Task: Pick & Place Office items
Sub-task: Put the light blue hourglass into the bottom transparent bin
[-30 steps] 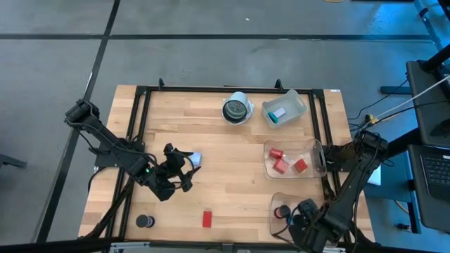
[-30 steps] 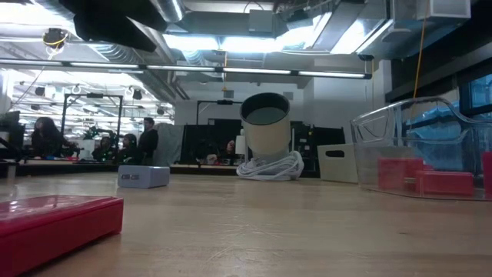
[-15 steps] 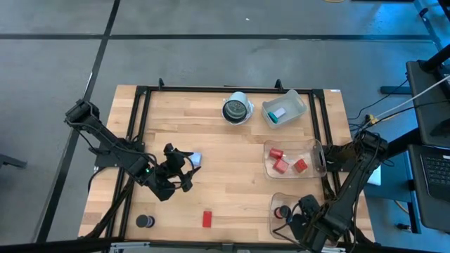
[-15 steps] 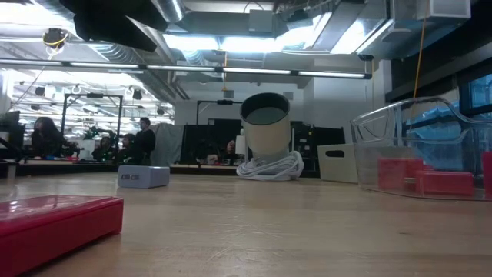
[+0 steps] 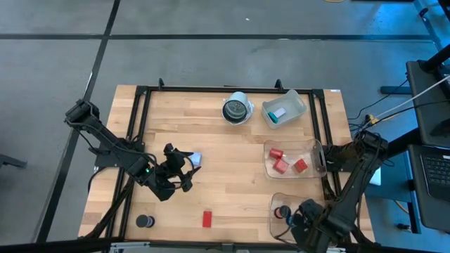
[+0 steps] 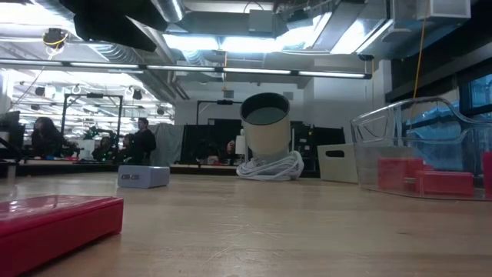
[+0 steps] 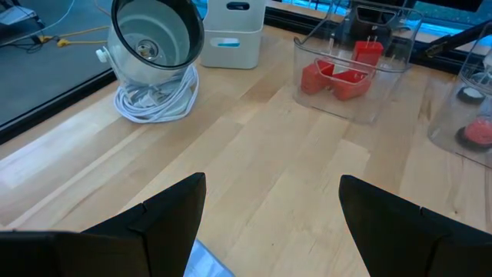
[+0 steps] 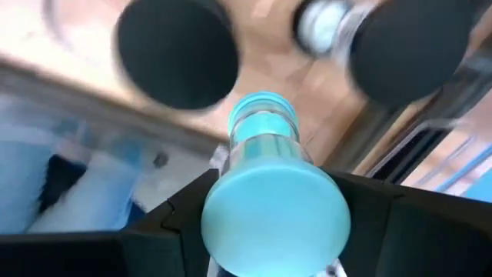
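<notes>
Black disc point(image 5: 144, 221) lies at the desk's point(image 5: 232, 151) near-left corner, well apart from the arms. Left gripper point(image 5: 184, 171) hovers high over the left half, jaws released and wide, with a pale blue-white rectangle point(image 5: 195, 159) just beside its fingertips; nothing grasped. Red block point(image 5: 207, 218) lies alone near the front edge. Round white-and-dark bowl-like item point(image 5: 238, 109) stands at the far centre, a clear bin point(image 5: 285, 108) with a pale rectangle beside it. Middle bin point(image 5: 294, 160) contains three red blocks. Right gripper point(image 8: 265, 223) is over the near-right bin point(image 5: 285, 211), jaws clenched on a teal round piece point(image 8: 265, 204).
</notes>
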{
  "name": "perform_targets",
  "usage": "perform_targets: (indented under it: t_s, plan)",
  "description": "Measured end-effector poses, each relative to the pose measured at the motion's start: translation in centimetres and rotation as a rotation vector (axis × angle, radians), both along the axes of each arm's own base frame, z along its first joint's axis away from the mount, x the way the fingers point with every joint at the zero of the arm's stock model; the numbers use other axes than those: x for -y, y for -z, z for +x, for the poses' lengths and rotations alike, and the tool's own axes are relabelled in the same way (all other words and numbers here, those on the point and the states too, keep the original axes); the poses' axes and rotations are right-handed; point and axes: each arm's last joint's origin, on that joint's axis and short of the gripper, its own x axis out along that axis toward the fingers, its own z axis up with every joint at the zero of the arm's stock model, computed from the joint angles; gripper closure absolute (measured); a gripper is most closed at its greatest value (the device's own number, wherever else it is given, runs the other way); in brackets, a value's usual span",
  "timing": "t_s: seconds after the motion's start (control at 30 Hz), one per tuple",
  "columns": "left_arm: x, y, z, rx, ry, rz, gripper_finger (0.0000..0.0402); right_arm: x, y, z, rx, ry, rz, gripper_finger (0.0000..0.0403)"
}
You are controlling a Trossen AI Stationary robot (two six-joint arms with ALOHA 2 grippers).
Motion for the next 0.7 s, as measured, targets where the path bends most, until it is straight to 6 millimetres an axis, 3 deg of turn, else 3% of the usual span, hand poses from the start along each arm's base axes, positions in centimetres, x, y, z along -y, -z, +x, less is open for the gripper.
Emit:
perform_targets:
  t_s: [0.17, 0.37, 0.7]
  plan:
    - [0.0, 0.0, 0.0, -0.005, 0.005, 0.008, 0.0105, -0.6, -0.6, -0.4, 0.07, 0.029, -0.017, 0.0209]
    - [0.0, 0.0, 0.0, -0.005, 0.005, 0.008, 0.0105, -1.9, 0.8, -0.9, 0.057, 0.031, -0.039, 0.0208]
    - [0.0, 0.0, 0.0, -0.005, 0.004, 0.008, 0.0105, -2.1, 1.3, -0.9, 0.092, 0.044, -0.073, 0.0207]
